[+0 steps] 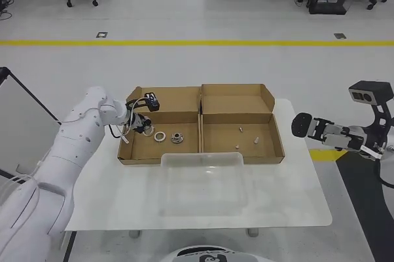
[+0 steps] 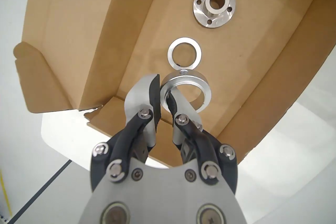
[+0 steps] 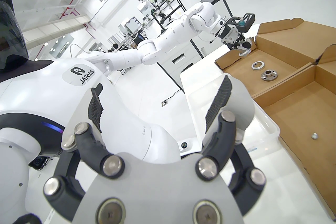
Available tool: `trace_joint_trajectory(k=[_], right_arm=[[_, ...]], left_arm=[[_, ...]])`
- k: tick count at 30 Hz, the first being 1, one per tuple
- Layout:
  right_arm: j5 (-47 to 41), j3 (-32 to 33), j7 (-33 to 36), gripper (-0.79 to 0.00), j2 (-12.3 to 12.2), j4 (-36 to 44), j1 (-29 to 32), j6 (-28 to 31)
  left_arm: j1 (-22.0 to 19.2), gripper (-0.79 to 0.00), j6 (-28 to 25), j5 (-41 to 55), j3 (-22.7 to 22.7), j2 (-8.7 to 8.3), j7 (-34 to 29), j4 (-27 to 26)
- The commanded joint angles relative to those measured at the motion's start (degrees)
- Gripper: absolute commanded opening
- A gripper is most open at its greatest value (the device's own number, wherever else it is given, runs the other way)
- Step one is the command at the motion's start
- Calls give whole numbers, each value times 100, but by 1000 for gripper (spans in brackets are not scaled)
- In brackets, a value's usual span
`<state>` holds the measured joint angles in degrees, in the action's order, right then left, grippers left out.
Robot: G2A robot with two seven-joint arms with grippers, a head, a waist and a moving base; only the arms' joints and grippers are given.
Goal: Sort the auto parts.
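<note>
We see a silver shaft collar (image 2: 189, 78), a thick ring with a threaded hole in its rim. The left pincer (image 2: 162, 89) grips it by its wall, one finger outside and one inside the bore, and holds it tilted above the floor of the left cardboard box (image 1: 128, 147), near the box's nine o'clock end. Toward three o'clock from it, a second shaft collar (image 1: 160, 136) lies on the box floor. Further toward three o'clock, apart from the second collar, a round flange (image 1: 177, 137) with bolt holes sits with its raised hub up. In the right cardboard box (image 1: 275, 141), three small silver fasteners (image 1: 241, 129) lie scattered and apart from one another.
</note>
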<state>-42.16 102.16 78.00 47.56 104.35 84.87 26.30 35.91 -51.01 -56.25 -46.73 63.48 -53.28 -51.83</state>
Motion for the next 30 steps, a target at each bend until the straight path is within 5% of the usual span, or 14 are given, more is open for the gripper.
trace_joint_trajectory(k=[1, 30], right_arm=[[1, 0, 0, 0, 0, 0, 0, 0], [1, 0, 0, 0, 0, 0, 0, 0]], left_arm=[[-7, -785, -16, 28, 78, 1, 17, 64], [-210, -785, 6, -309, 758, 239, 570, 988]])
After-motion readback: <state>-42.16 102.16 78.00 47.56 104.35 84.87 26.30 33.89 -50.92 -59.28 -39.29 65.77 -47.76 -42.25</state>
